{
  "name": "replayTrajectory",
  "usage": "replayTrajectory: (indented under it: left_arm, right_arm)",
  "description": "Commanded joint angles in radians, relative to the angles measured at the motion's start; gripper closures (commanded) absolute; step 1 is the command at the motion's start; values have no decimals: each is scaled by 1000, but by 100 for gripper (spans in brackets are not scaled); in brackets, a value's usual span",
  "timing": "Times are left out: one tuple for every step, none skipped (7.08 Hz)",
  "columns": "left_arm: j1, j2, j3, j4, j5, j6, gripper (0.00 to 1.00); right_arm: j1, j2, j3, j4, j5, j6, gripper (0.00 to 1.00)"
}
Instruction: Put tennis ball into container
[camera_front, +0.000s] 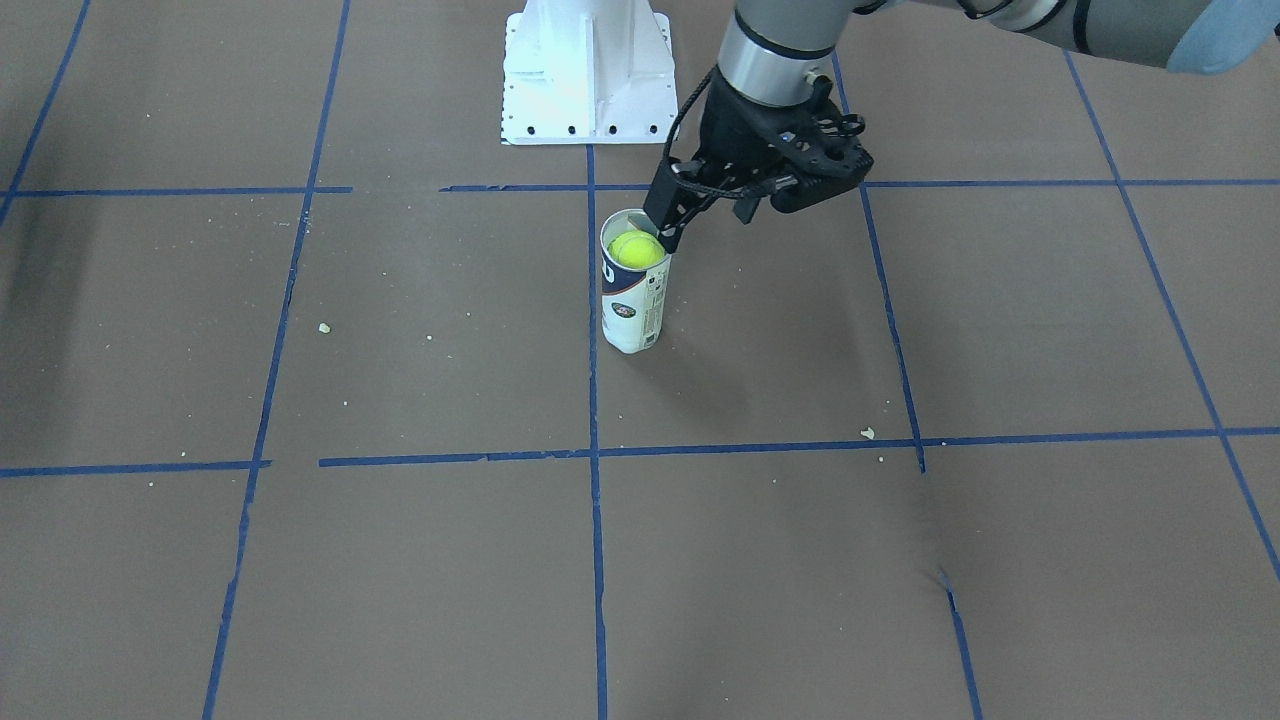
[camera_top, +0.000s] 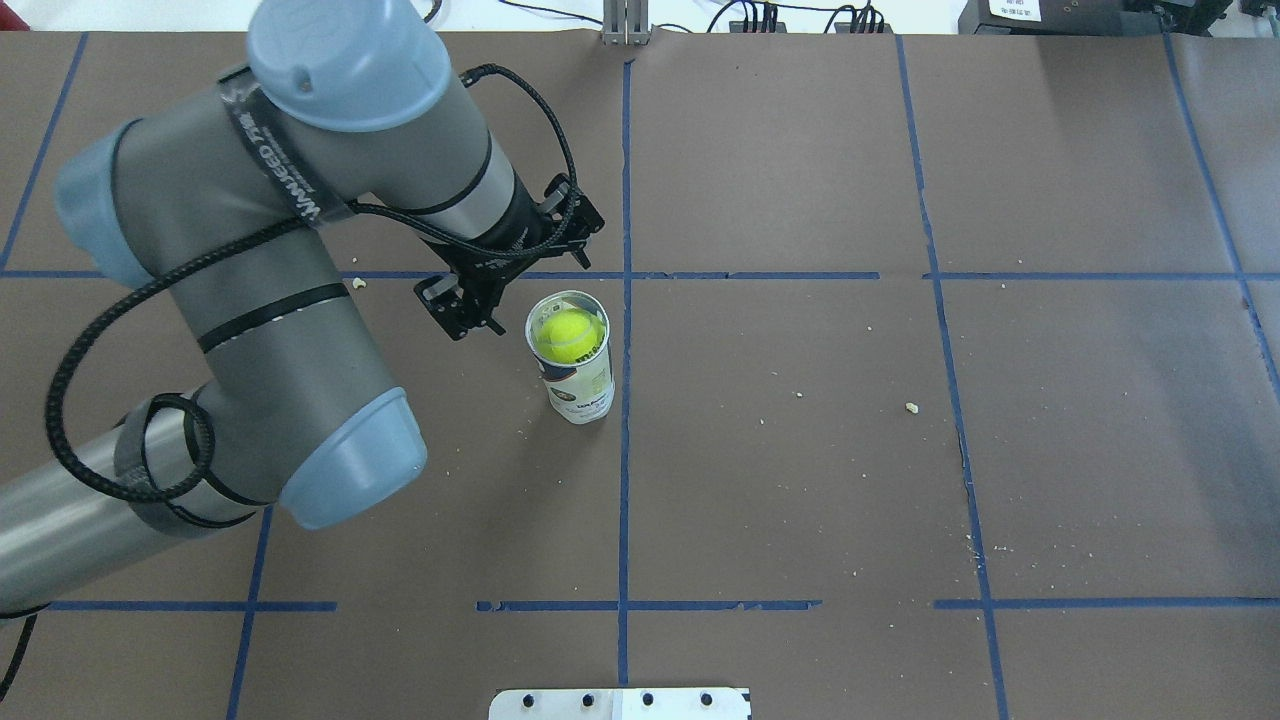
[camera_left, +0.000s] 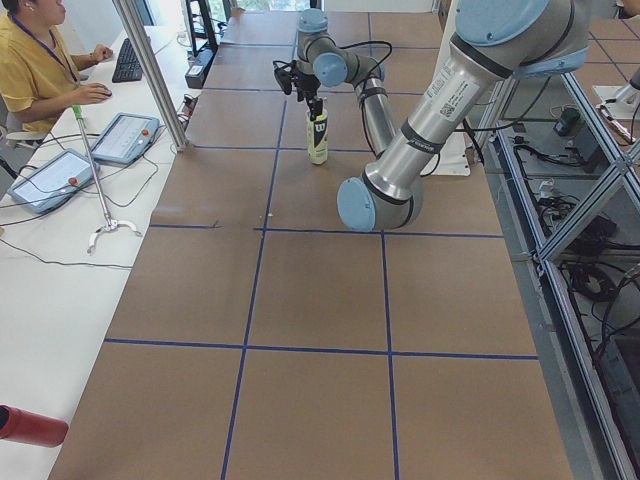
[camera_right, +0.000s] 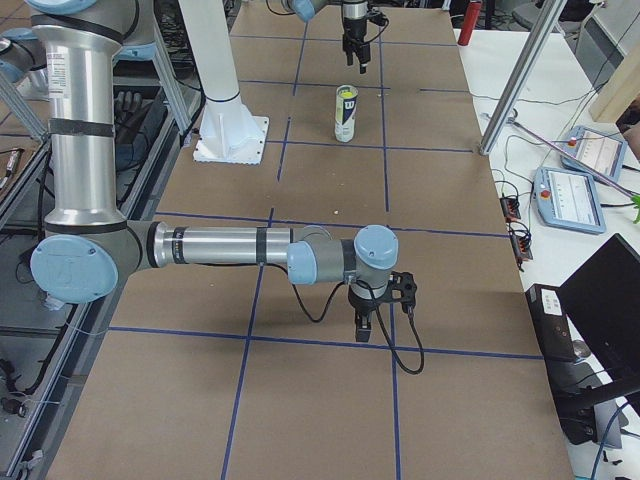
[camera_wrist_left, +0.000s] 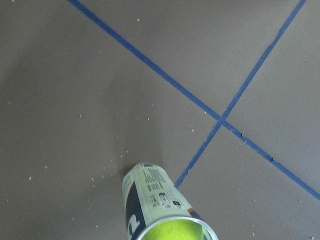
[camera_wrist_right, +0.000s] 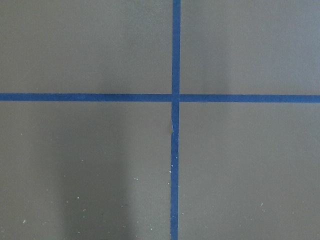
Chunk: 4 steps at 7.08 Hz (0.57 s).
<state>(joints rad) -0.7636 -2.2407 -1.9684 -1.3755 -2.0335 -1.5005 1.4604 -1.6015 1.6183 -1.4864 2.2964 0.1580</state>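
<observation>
The clear can (camera_front: 632, 310) with its white and navy label stands upright near the table's middle, by a blue tape line. The yellow-green tennis ball (camera_front: 636, 249) sits inside it just below the rim, also seen from above as the ball (camera_top: 569, 333) in the can (camera_top: 578, 385). My left gripper (camera_front: 730, 215) hangs open just above and beside the can's rim, with nothing between its fingers; one finger (camera_front: 665, 215) is close to the rim. The left wrist view shows the can (camera_wrist_left: 152, 192) from above. My right gripper (camera_right: 365, 325) hovers low over the table far from the can; whether it is open, I cannot tell.
The white metal pedestal (camera_front: 585, 70) stands behind the can on the robot's side. Blue tape lines cross the brown table and small crumbs (camera_front: 867, 433) lie scattered. An operator (camera_left: 35, 60) sits at a side desk with tablets (camera_left: 125, 137).
</observation>
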Motion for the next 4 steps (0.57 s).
replayTrajectory:
  left_arm:
    - [-205,190,-38,-7,-61,455,0]
    - [-326,323,-38,-13,-145,734,0]
    - [-433,445,-29,-16,-180,976,0]
    - [-565,537,33,-39,-230,1198,0]
  right_arm:
    - [0,0,0,0,0,0,0]
    - [0,0,0,0,0,0,0]
    - [-2,0,0,0,0,0,0]
    - [0,0,0,0,0,0,0]
